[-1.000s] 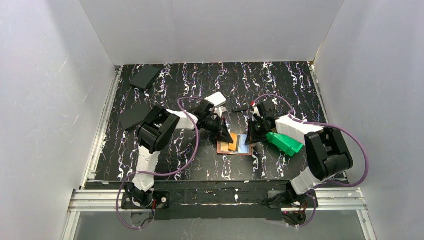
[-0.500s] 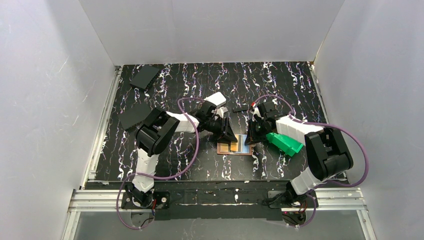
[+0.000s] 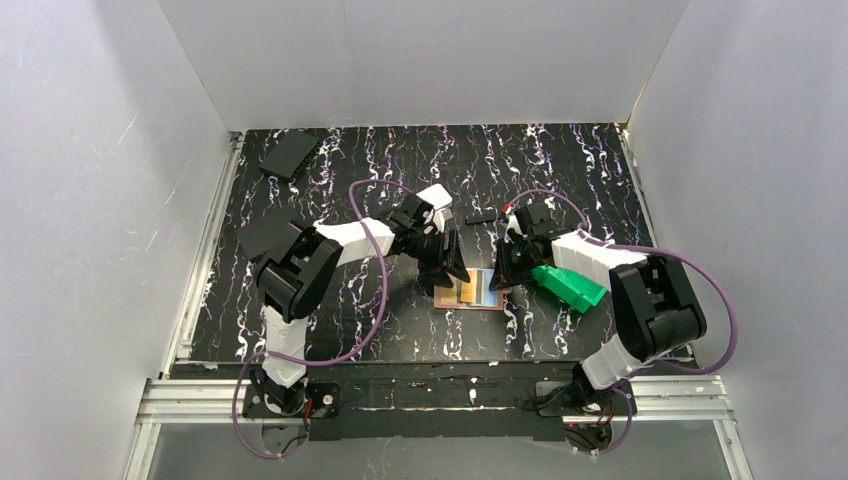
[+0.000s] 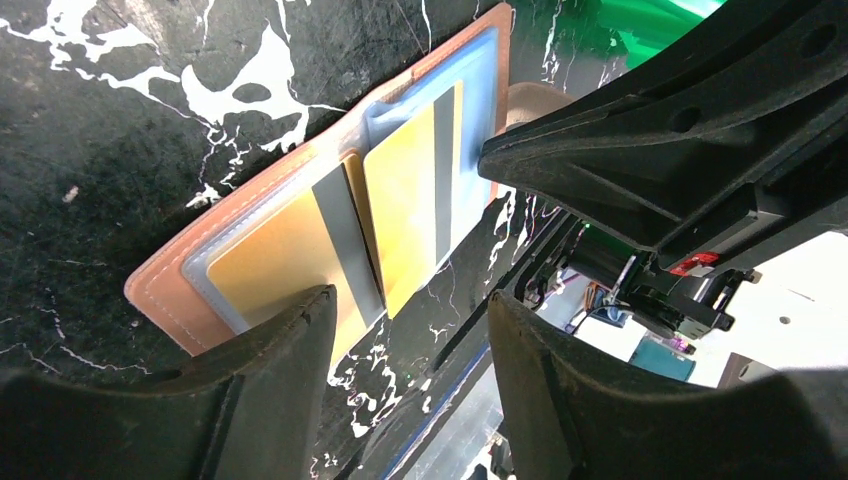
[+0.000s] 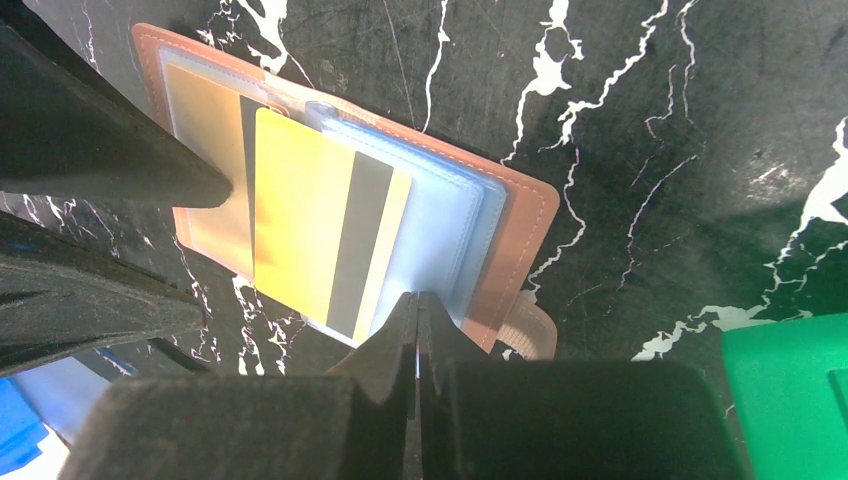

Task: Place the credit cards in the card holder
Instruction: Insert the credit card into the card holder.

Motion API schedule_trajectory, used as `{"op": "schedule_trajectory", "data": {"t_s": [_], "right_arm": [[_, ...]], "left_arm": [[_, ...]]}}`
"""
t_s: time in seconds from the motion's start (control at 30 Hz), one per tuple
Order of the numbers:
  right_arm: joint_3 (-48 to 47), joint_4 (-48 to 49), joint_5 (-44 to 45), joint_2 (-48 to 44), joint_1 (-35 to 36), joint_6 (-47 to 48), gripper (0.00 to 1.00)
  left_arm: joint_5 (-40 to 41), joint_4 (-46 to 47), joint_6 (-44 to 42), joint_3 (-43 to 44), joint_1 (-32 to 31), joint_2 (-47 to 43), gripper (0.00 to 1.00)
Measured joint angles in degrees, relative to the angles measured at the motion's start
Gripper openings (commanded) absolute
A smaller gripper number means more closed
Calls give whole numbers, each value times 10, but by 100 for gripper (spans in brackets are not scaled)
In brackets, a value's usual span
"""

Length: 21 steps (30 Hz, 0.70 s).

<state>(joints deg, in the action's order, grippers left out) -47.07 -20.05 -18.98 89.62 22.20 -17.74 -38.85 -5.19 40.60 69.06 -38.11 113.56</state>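
Observation:
The card holder (image 3: 455,301) lies open on the table, orange-brown leather (image 5: 520,220) with light-blue panels. One yellow credit card (image 4: 270,262) sits under its left sleeve. A second yellow credit card (image 5: 300,230) with a grey stripe lies across the middle fold, partly tucked into the right panel (image 4: 405,215). My left gripper (image 4: 410,300) hangs open just over the holder's far-left edge, with nothing between its fingers (image 3: 450,268). My right gripper (image 5: 417,300) is shut, its tips resting on the edge of the light-blue panel beside the snap tab (image 3: 503,280).
A green plastic bin (image 3: 568,285) stands just right of the holder, under the right arm (image 5: 790,400). Two flat black pieces (image 3: 290,153) (image 3: 265,228) lie at the far left. A white rounded object (image 3: 432,196) and a small black item (image 3: 480,216) sit behind the grippers.
My left gripper has opened from shut and let go of the yellow card, which now lies in the holder. The left arm's elbow swung left. The right gripper stayed put.

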Motion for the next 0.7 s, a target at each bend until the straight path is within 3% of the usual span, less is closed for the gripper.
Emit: {"op": "schedule_trajectory", "data": {"t_s": [0.1,0.2,0.33,0.43,0.7], "right_arm": [[0,0,0,0,0,0,4],[0,0,0,0,0,0,4],[0,0,0,0,0,1,3],[0,0,0,0,0,1,3],[0,-2,-1,0,-2,1,3]], "left_arm": [[0,-8,-4,3,-2,0,47],[0,-14,-7,11,-6,7,31],[-1,-13,-8,25,-16,26,18],[-2,-13,-7,31,-24,37,12],[-1,-18,-5,57,-35,61,9]]}}
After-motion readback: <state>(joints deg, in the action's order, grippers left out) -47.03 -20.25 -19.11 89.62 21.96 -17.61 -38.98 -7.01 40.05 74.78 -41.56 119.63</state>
